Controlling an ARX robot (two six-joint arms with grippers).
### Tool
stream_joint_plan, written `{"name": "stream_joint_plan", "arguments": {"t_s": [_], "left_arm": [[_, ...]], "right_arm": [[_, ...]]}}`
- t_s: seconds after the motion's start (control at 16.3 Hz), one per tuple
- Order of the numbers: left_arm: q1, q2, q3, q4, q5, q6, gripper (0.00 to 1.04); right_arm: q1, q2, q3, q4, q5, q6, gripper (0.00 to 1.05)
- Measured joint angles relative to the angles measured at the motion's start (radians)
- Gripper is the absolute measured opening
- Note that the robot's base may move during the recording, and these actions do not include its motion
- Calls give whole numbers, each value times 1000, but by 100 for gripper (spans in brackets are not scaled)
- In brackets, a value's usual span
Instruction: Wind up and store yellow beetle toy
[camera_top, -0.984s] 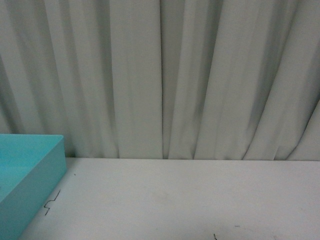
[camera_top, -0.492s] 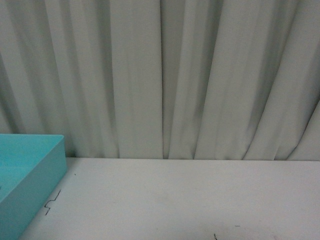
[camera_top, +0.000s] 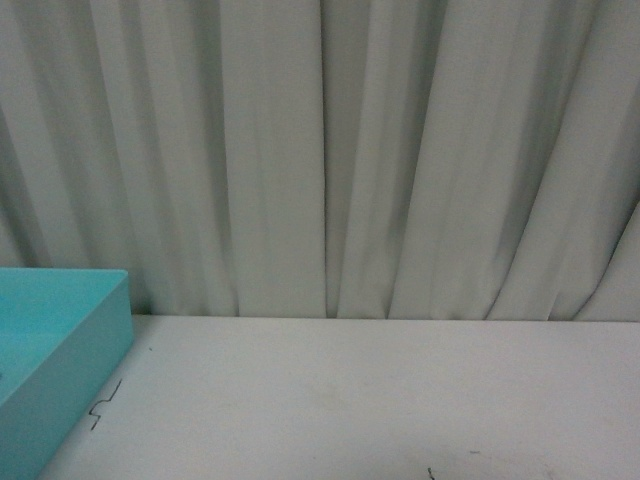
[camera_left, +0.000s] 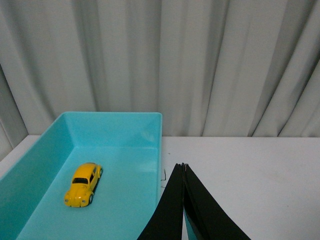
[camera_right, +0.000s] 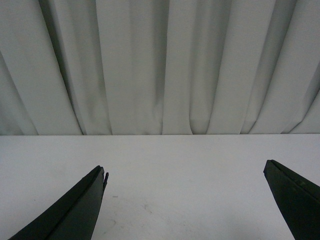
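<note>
**Beetle already in the bin; both arms clear**

Far left, front view: teal bin (camera_top: 60, 340) on the white table (camera_top: 380, 400), only one corner showing. Pale curtain (camera_top: 320, 150) hangs behind. Neither arm in this view.

Left wrist view: yellow beetle toy (camera_left: 83, 184) sits on its wheels on the bin floor, toward one long wall, apart from every wall and touching none. Nothing else in the bin that I can see. Left gripper (camera_left: 183, 167) has its two black fingers pressed together, tips meeting, nothing between them. It hangs just beside the bin's near wall, outside it, well apart from the toy.

Right wrist view: right gripper (camera_right: 185, 172) spread wide, one finger at each edge of the picture, bare table between them, holding nothing.

Judgement: the storing step looks done, since the toy lies in the bin and no claw is on it. Whether it was wound cannot be told. The next move likely calls only for drawing the arms back without knocking the bin wall.
</note>
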Motion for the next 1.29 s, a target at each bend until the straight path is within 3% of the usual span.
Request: {"name": "stream_joint_plan", "arguments": {"t_s": [0.06, 0.18, 0.43, 0.98, 1.05, 1.29], "left_arm": [[0, -13, 0, -11, 0, 0, 2], [0, -170, 0, -196, 0, 0, 2], [-1, -182, 0, -190, 0, 0, 2], [-1, -182, 0, -190, 0, -1, 94], [-1, -182, 0, -190, 0, 0, 100], [-1, -182, 0, -191, 0, 0, 98]], "right_arm": [[0, 0, 0, 0, 0, 0, 98], [0, 0, 0, 0, 1, 0, 98], [0, 0, 0, 1, 0, 0, 98], [0, 0, 0, 0, 0, 0, 98], [0, 0, 0, 0, 0, 0, 98], [0, 0, 0, 0, 0, 0, 98]]}}
